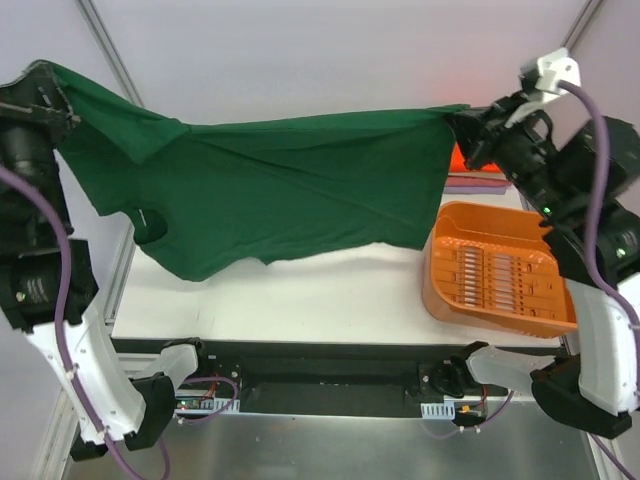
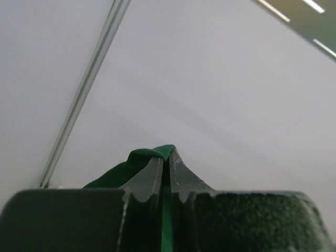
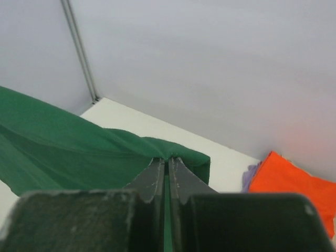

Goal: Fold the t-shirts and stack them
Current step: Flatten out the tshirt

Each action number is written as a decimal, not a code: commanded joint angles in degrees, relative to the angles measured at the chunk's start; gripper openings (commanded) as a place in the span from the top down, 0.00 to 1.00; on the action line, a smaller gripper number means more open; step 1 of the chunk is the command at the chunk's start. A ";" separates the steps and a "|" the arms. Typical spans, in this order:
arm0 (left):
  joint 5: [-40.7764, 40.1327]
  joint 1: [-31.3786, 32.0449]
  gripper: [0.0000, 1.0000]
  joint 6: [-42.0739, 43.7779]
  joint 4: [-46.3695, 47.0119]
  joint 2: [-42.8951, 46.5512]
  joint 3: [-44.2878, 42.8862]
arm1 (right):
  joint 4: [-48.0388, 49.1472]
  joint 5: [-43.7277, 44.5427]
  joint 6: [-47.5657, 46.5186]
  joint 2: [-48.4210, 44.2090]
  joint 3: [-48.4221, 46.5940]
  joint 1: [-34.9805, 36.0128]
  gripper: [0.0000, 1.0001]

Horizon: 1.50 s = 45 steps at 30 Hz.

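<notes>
At the bottom of the top view, the two arms stand at the near edge of the table (image 1: 300, 290). A bit further back, at the right, sits an orange basket (image 1: 500, 270). Over the table hangs the big green t-shirt (image 1: 290, 180), pulled wide from upper left to upper right. The left pincer (image 1: 48, 85) is pressed together on one end of it. The right pincer (image 1: 462, 125) pinches the other end. I think this spreads the shirt flat for folding. It looks wrinkly, with one sleeve dangling. Furthest back, at the right, lies a folded orange shirt (image 3: 294, 181), with a purple shirt (image 3: 249, 176) peeking out beside it.
</notes>
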<state>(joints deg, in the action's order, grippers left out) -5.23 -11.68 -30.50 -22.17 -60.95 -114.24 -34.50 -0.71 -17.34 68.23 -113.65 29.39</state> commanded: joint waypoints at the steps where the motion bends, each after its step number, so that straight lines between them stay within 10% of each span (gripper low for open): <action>1: -5.13 -0.18 1.00 5.89 3.36 2.85 -6.78 | -1.26 -5.35 -1.29 -4.06 -4.04 -0.21 0.99; 12: -5.05 -0.09 1.00 7.83 7.49 4.44 -9.52 | -1.18 -12.12 1.70 -9.08 -2.20 -0.21 0.99; 19: -2.16 -0.09 1.00 6.51 9.60 -1.52 -4.34 | 1.80 0.16 0.30 -4.61 3.24 -0.21 0.99; 26: 9.87 -0.01 1.00 4.75 14.69 -19.88 2.52 | 5.75 12.23 -0.94 13.57 5.45 -4.85 0.99; 38: 10.16 6.84 1.00 12.84 20.06 -63.30 -1.68 | 11.05 -8.15 5.12 58.39 -8.32 -15.06 0.99; 45: 11.47 7.02 1.00 11.52 20.15 -73.78 -5.65 | 12.00 -9.31 4.87 66.33 -10.37 -15.32 0.99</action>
<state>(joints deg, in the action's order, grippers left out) 4.23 -4.05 -19.90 -6.28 -135.61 -113.73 -25.67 -7.11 -13.06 136.22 -120.75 13.52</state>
